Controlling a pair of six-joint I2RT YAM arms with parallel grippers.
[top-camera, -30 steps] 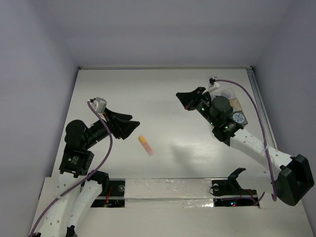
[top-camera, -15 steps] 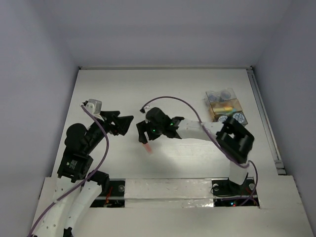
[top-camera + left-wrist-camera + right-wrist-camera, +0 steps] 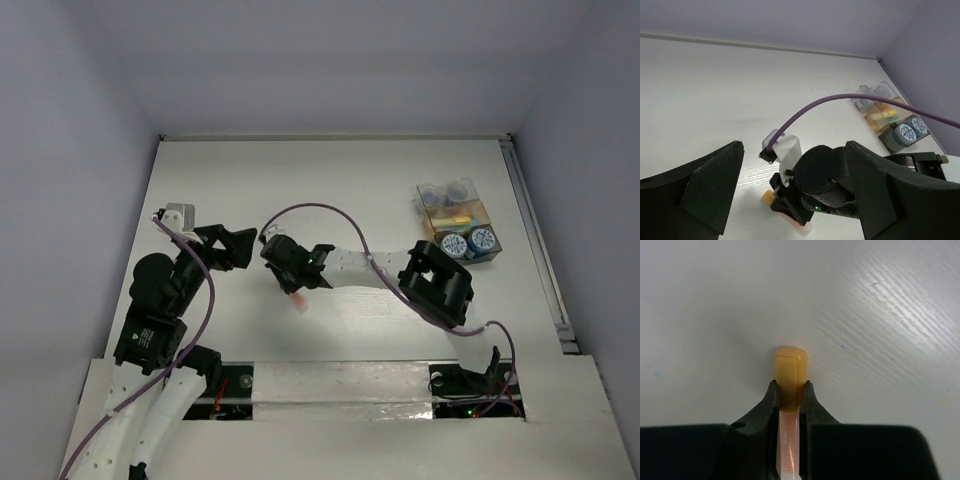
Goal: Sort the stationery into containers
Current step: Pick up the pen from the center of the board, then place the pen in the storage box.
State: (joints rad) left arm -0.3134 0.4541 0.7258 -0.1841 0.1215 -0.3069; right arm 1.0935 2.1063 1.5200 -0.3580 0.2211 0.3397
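Note:
A stubby pen with a yellow-orange cap and a clear pinkish barrel lies on the white table. My right gripper is shut on it just below the cap, and from above the right gripper covers most of the pen. To the left, my left gripper hangs open and holds nothing; in its own view the left gripper frames the right wrist and the pen. The containers stand at the right, with two blue-and-white tape rolls in the near compartments.
A purple cable loops from the right wrist over the table. The right arm's elbow rests between the pen and the containers. White walls close in the table at the back and both sides.
My right arm swung from the containers to the table's middle, and its jaws opened and then closed on the pen. My left gripper opened wider and drew back to the left.

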